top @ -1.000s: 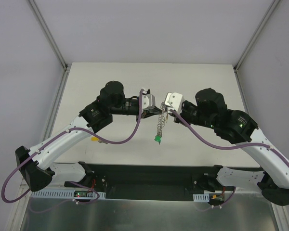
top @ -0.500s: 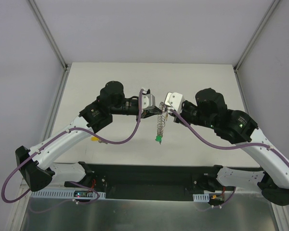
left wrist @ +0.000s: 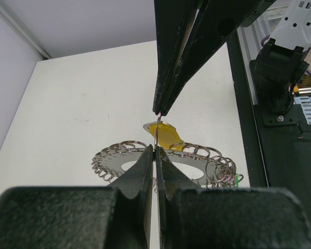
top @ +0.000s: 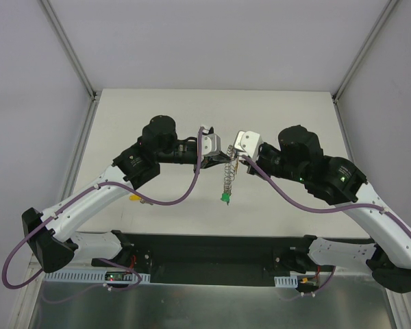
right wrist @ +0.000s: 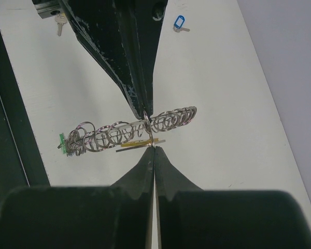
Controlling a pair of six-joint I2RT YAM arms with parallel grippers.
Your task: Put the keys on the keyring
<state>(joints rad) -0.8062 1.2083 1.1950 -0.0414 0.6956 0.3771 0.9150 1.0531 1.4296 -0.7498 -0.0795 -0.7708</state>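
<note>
Off-white matte tabletop [top: 157, 110]; pale grey enclosure walls [top: 205, 41], rear and both sides; aluminium corner struts [top: 68, 48]; black base plate [top: 212, 250], near edge.

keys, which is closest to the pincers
The yellow key, right at the tips of the left pincer and right pincer; the green key sits at the keyring's far end, the blue key on the table.

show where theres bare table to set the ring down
Bare: the far table strip along the back wall, and the near patch between the green key and the black base rail. Crowded: the middle, where both jaws pinch the keyring.
</note>
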